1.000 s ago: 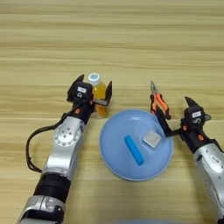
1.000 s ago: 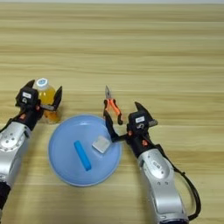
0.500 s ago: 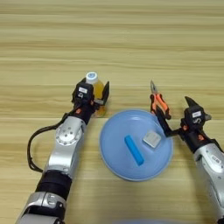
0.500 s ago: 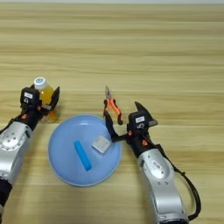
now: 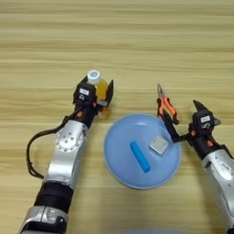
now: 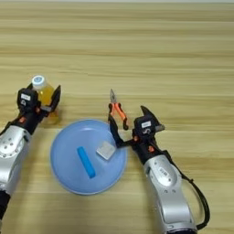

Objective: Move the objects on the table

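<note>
Left eye view: the left gripper [image 5: 97,93] sits left of frame centre, its two black fingers spread around the small orange-drink bottle with white cap [image 5: 98,84]; the bottle stands upright between the jaws, and whether they press on it cannot be told. Just below and right, the large light-blue round plate [image 5: 119,160] holds the small blue oblong bar [image 5: 139,156] lying diagonally, with the small grey square block [image 5: 158,144] just to its upper right. The right gripper [image 5: 183,121] is at the plate's right rim, fingers spread wide, the orange-handled pliers [image 5: 165,107] just beside its left finger. Right eye view: same layout on the light wooden plank-grained tabletop [image 6: 160,50]; bottle at far left between the left jaws; right jaws open, holding nothing, block and bar lying outside them on the plate.
</note>
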